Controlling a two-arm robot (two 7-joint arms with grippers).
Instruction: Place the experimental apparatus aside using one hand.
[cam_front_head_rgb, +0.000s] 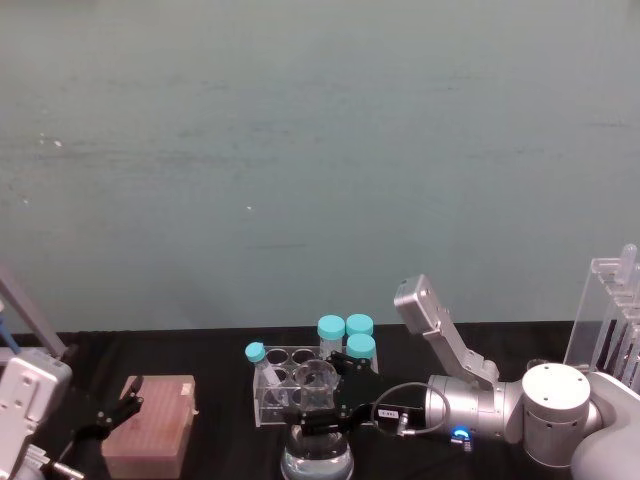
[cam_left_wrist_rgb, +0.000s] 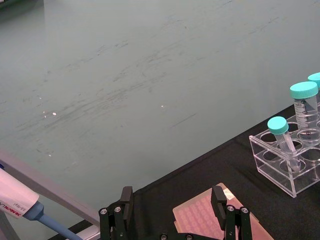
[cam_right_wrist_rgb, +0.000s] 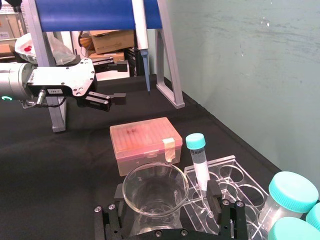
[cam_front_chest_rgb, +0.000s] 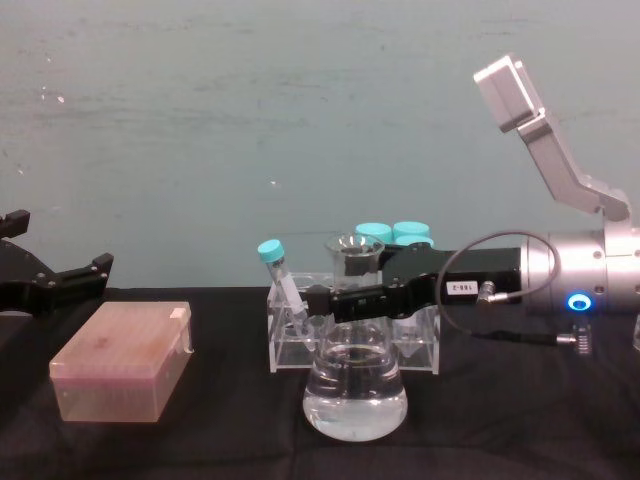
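Chest view, lower centre: flask (cam_front_chest_rgb: 355, 385) of clear liquid sat on the black table (cam_front_chest_rgb: 200, 440), directly in front of the clear tube rack (cam_front_chest_rgb: 290, 345). Right gripper (cam_front_chest_rgb: 335, 300) reached in from the right, fingers either side of the flask neck; whether they pinched it, I could not tell. Flask judged not yet moved aside. Left gripper (cam_front_chest_rgb: 55, 280), at the left edge above the pink tip box (cam_front_chest_rgb: 120, 375), was spread and empty.

Silver right arm (cam_front_chest_rgb: 600, 270), blue light; black end effector (cam_front_chest_rgb: 330, 300), grey cable
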